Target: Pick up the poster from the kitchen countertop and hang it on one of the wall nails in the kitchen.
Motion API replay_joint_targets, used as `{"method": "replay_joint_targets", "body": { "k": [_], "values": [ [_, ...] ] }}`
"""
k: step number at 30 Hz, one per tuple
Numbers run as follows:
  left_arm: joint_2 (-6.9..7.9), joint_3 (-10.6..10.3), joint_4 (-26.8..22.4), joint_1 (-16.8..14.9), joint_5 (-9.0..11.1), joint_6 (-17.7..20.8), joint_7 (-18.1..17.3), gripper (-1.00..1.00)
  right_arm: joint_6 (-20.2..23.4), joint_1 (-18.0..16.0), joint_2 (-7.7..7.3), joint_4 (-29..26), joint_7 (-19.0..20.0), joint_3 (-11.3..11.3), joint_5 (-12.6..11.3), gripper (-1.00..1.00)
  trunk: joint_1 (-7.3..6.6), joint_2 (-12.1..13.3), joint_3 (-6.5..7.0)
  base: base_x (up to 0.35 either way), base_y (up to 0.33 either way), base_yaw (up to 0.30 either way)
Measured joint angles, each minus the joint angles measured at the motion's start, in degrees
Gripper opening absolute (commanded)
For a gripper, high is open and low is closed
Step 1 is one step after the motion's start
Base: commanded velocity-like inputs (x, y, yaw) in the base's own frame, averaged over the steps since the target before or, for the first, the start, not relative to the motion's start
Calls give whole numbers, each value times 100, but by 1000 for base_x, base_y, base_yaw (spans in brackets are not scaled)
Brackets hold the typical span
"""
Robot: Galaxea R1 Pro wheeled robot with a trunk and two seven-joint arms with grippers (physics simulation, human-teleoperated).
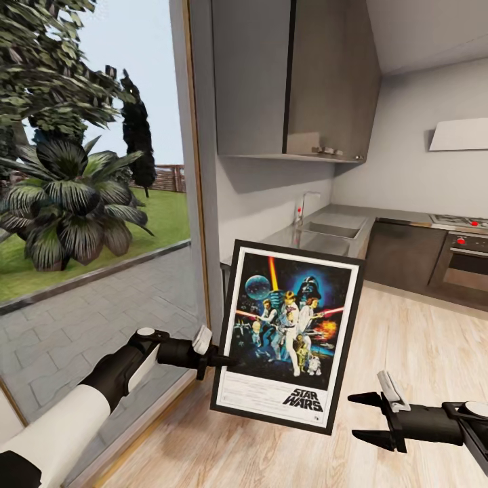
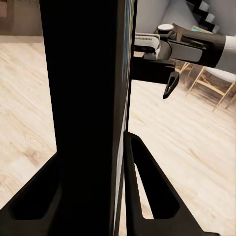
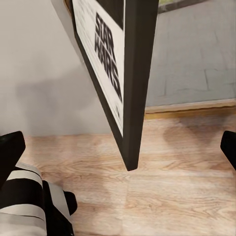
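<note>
The poster hangs upright in the air in front of me, black frame, white border, "STAR WARS" at the bottom. My left gripper is shut on its left edge; in the left wrist view its fingers clamp the dark frame from both sides. My right gripper stands open below and to the right of the poster's lower corner, not touching it. In the right wrist view the poster is edge-on between the spread fingertips. The steel countertop with sink and tap lies beyond the poster.
A tall glass door onto a garden stands at the left. Grey wall cabinets hang over the counter, with bare wall beneath them. An oven and hob are at the far right, and wooden floor lies between.
</note>
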Motion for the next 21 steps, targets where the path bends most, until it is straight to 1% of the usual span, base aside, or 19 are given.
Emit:
{"method": "replay_joint_targets", "body": {
  "k": [6,9,15,17,21],
  "values": [
    [0,-3,-4,0,0,-17,-28,-100,-13,0,7,-2,-6,0,-3,100,0,0,0,0,0,0],
    [0,-17,-12,0,1,-20,-95,-100,-23,0,48,-5,-15,5,0,100,0,0,0,0,0,0],
    [-9,-53,-12,0,1,-21,-113,-100,-27,0,82,-16,-17,6,0,100,0,0,0,0,0,0],
    [-10,-104,-18,0,1,-21,-114,-100,-31,0,85,-13,-18,6,0,100,0,0,0,0,0,0],
    [-14,-144,-23,0,2,-21,-110,-100,-33,0,89,-11,-18,6,0,100,0,0,0,0,0,0]
  ]
}}
